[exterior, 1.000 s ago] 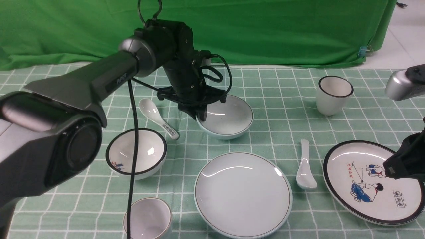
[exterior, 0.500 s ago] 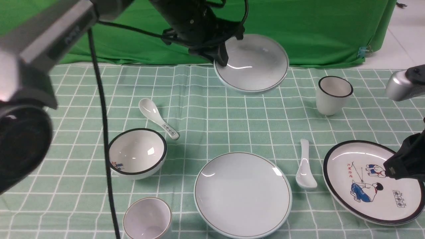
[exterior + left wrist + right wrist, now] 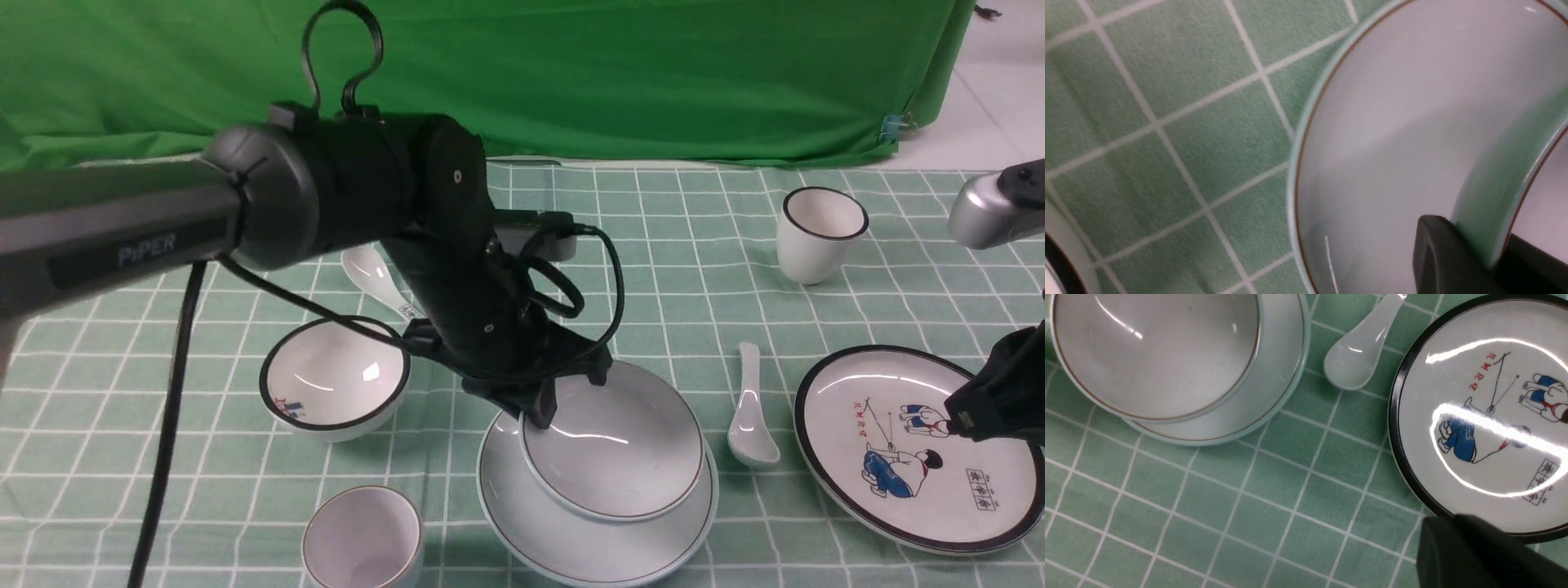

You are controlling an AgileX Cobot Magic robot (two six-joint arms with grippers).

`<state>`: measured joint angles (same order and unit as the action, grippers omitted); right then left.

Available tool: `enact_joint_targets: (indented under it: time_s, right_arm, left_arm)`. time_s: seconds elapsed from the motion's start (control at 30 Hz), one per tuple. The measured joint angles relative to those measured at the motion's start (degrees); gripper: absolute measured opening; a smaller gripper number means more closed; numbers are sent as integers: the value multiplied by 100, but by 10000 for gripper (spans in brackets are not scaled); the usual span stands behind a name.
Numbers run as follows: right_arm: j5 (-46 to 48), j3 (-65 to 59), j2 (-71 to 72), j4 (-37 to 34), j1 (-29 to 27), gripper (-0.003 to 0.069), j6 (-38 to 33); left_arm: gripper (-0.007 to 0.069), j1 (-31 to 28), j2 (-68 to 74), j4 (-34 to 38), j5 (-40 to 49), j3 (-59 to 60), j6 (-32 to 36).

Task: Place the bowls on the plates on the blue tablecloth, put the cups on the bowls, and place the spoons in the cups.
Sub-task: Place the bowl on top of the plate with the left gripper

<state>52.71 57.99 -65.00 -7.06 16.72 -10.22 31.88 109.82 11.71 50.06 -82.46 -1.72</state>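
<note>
The rim of the pale blue round ceramic bowl [image 3: 612, 449] is gripped by the left claw [image 3: 539, 415], with one finger inside the wall and one outside. The bowl is held over the plain pale blue shallow plate [image 3: 522, 506], within its rim, on the blue-green checked tablecloth [image 3: 653, 269]; whether it rests on the plate cannot be told. The right claw [image 3: 971, 408] is closed above the white black-rimmed cartoon plate [image 3: 939, 506].

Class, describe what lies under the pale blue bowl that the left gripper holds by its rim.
The pale blue plate lies under the bowl; its near rim shows. The bowl covers the plate's middle, so whether the bowl's base touches it cannot be seen.
</note>
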Motion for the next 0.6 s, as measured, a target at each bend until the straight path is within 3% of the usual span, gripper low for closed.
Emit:
enact_joint_targets:
  time_s: [0.5,0.6]
  right_arm:
    - [-15,0,0,0,0,80,0]
    - [-15,0,0,0,0,84,0]
  left_arm:
    - [35,-28,318,-188,-160,8,-104]
    - [102,-28,318,-152,-163,8,-27]
